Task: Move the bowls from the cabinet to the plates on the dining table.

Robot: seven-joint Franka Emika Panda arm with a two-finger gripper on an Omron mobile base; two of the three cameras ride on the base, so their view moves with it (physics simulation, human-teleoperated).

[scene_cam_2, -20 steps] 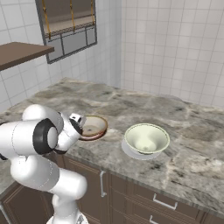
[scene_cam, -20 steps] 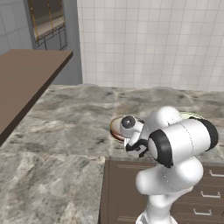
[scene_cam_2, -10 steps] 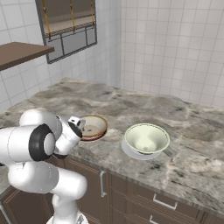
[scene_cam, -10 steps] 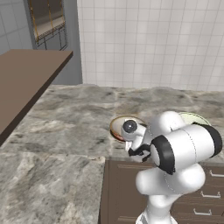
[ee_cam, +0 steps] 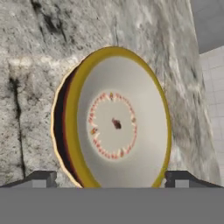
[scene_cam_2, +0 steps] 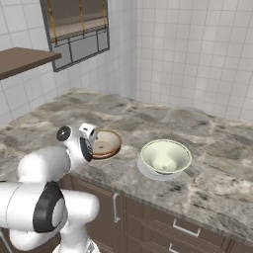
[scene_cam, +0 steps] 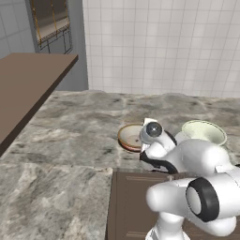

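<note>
Now a simulated kitchen scene: a white robot arm reaches over the dining table (scene_cam: 65,136), a broad grey-brown mottled stone top on a dark brown wooden base. The gripper (ee_cam: 112,178) is tilted at the near side of the shallow tan bowl (ee_cam: 118,124), with its two dark fingertips (ee_cam: 41,178) spread wide, one on either side of the bowl's rim and not pressing on it. The claw is open and holds nothing.

The tan bowl (scene_cam_2: 105,143) sits on a plate with a red rim (ee_cam: 61,131), whose dark edge peeks out from under one side of the bowl. Seen from the hand view, the bowl has a yellowish-brown rim, a pale inside, and a ring of small reddish marks around a dark spot at its centre.

Near it, to the right as seen from both base views, the deep cream-white bowl (scene_cam_2: 165,156) with a greenish inside rests on a plain white plate (scene_cam_2: 148,173). The two bowls stand apart, both close to the table's near edge.

Behind the table rises a white tiled wall (scene_cam_2: 197,49). A window with a dark frame (scene_cam_2: 79,29) is set in the wall to the left, and a flat brown surface (scene_cam: 23,89) juts in at the left.
</note>
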